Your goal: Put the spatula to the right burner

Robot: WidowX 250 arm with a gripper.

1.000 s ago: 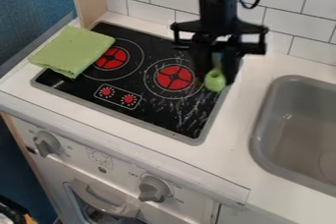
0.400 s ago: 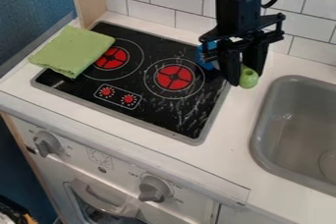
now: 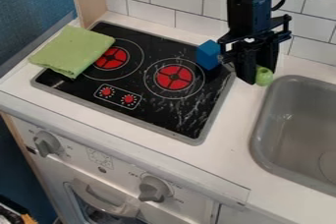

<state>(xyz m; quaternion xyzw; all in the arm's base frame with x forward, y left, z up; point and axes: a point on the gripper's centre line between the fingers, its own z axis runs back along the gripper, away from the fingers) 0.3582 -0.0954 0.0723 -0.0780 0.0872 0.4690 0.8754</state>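
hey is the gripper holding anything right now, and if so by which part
Yes, it looks like the spatula, held near its green rounded end by the gripper.

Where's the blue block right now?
In the camera view, the blue block is at the back right corner of the black stove top, just behind and right of the right burner.

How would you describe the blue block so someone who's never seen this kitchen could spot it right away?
Find the black stovetop, left of the sink. Near its back right corner, just beyond the right burner, is a small blue block. Its solid blue, boxy shape sets it apart from the flat red burner and the black gripper beside it.
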